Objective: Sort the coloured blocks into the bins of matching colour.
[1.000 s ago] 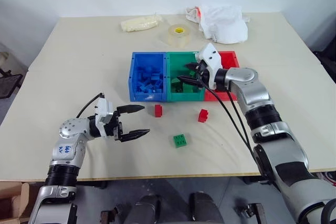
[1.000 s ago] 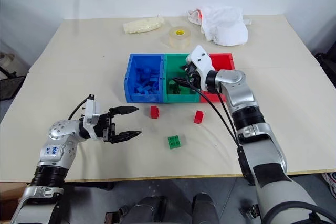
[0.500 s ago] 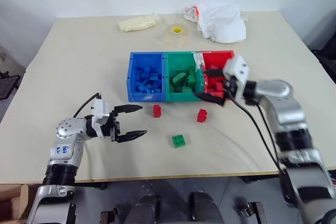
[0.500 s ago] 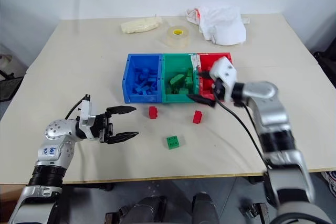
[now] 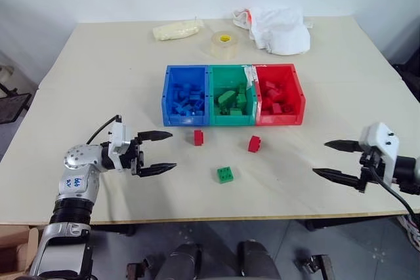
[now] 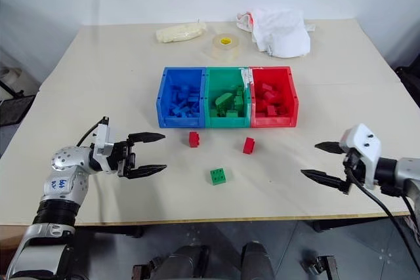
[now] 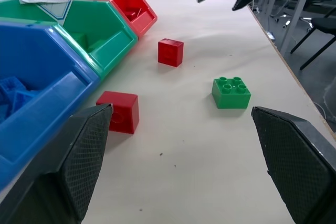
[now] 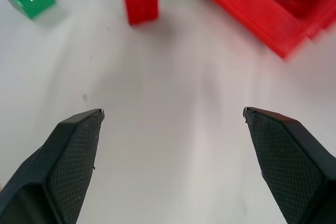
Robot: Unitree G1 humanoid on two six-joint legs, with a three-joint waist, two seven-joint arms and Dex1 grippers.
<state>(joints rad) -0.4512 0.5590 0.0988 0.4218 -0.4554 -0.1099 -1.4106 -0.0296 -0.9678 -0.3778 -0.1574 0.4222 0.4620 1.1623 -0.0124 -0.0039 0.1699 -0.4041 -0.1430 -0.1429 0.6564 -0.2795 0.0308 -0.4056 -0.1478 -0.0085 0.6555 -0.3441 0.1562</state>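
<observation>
While we hold both arms out over the table (image 5: 98,70), we count one pale tabletop, three bins, three loose blocks and two grippers of our own. The table is the largest thing, cream and matt, with a white wall behind it. Toward its far edge lie a white cloth bundle (image 5: 279,29), a clear tape roll (image 5: 223,42) with a yellow core, and a pale yellowish packet (image 5: 176,29).

The three bins stand joined in a row at the middle of the table: the blue bin (image 5: 168,96) on our left, the green bin (image 5: 230,120) in the middle, the red bin (image 5: 298,96) on our right. Each already holds a heap of blocks of its own colour.

Our left gripper (image 5: 156,152) hovers low at the near left, its two black fingers spread wide with nothing between them, pointing toward the loose blocks. Our right gripper (image 5: 335,159) hangs at the near right, well apart from the bins, its fingers likewise spread and bare.

Three small studded blocks lie loose on the table in front of the bins: one red block (image 5: 197,137) just before the blue and green bins, a second red block (image 5: 254,143) before the red bin, and one green block (image 5: 225,174) nearer to us, between the two grippers.
</observation>
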